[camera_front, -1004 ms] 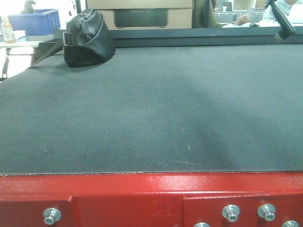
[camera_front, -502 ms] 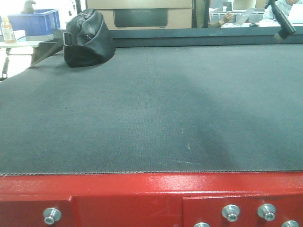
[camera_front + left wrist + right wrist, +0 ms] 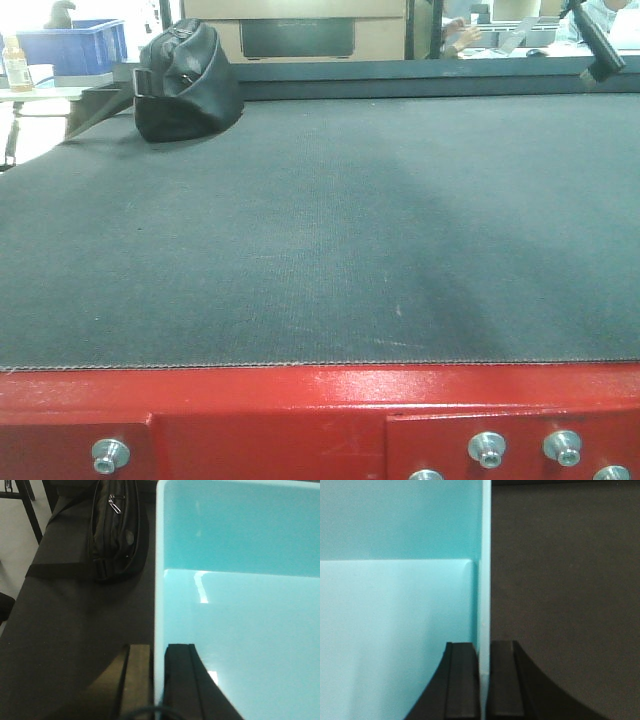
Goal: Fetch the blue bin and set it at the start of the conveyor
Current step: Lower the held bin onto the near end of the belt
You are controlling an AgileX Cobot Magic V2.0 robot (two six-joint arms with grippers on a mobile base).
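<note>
A pale cyan smooth plastic tub [image 3: 240, 630] hangs between both arms over the wide black textured belt [image 3: 320, 230]. The belt's near end sits on a red metal frame [image 3: 270, 410] studded with silver bolts [image 3: 487, 447]. The left gripper [image 3: 159, 652] has its 2 jaws pinched narrow on the tub's left wall, 1 inside and 1 outside. The right gripper [image 3: 484, 650] clamps the right wall the same way. Whether the tub's base touches the belt, I cannot tell. A black zipped fabric bag [image 3: 117, 530] lies on the belt near the tub's far left corner. A dark royal-blue crate [image 3: 75, 45] stands beyond the belt's far left corner.
</note>
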